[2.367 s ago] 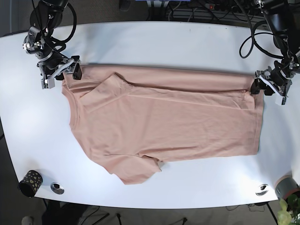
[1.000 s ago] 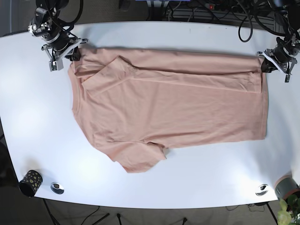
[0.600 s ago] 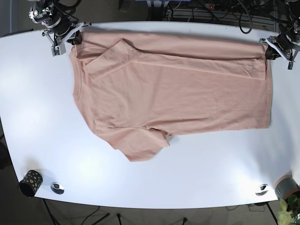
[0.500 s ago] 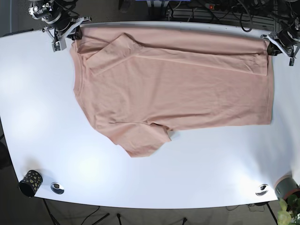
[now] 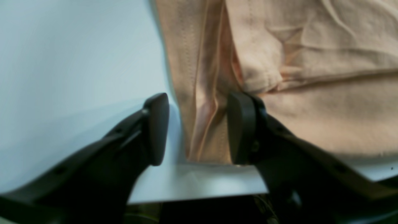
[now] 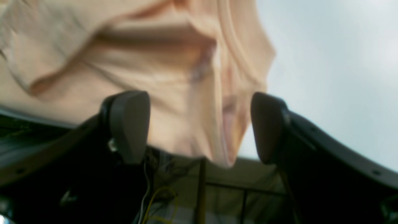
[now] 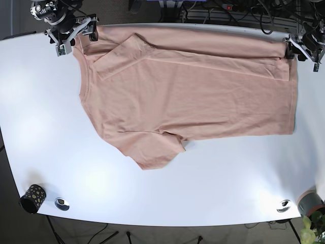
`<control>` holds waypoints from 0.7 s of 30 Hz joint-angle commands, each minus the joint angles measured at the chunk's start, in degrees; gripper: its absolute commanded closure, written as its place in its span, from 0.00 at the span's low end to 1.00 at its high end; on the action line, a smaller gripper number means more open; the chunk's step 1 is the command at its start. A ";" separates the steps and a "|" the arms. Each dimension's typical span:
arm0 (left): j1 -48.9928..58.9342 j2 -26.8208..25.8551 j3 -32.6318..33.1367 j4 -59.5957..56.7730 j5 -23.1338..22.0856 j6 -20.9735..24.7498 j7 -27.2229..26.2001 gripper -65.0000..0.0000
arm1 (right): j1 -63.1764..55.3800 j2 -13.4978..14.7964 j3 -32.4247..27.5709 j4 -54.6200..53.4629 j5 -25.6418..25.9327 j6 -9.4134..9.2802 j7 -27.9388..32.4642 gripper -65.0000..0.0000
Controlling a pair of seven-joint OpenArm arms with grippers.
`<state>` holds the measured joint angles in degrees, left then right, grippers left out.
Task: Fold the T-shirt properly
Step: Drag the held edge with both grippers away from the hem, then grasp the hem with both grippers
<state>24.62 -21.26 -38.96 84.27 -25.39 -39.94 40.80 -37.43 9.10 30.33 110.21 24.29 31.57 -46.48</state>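
The salmon-pink T-shirt (image 7: pixel 188 91) lies flat on the white table (image 7: pixel 213 193), its top fold at the far edge and one sleeve folded in at the upper left. My right gripper (image 7: pixel 76 36) is at the shirt's far-left corner. In the right wrist view its jaws stand wide apart (image 6: pixel 199 127), with the shirt's edge (image 6: pixel 124 62) loose between them and hanging over the table edge. My left gripper (image 7: pixel 298 49) is at the far-right corner. In the left wrist view it is open (image 5: pixel 196 127), with the hem fold (image 5: pixel 202 93) lying between the fingers.
A black speckled cup (image 7: pixel 32 198) and a metal disc (image 7: pixel 62 204) sit at the front left. Another disc (image 7: pixel 283 206) and a grey roll (image 7: pixel 311 203) sit at the front right. Cables run behind the far table edge (image 7: pixel 223 10).
Both grippers have dragged the shirt away toward the far table edge. The shirt's top fold now lies at that edge, and both jaws now stand apart.
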 commanded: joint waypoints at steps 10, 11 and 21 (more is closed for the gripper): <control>-7.52 -1.21 -0.20 0.79 -0.50 -0.06 -0.93 0.53 | 7.85 0.96 0.14 -0.02 0.37 0.30 0.54 0.29; -8.49 -1.21 -0.20 0.87 0.38 -0.06 -0.93 0.53 | 8.99 0.96 -0.04 -0.10 0.37 0.21 0.54 0.29; -15.87 -1.21 -0.20 0.43 9.08 -0.06 -0.93 0.53 | 20.95 1.14 -0.13 -6.52 0.28 -0.06 -3.41 0.29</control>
<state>9.91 -21.23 -38.79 83.88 -16.58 -39.94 40.91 -18.22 9.39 29.89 104.29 24.05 31.53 -49.84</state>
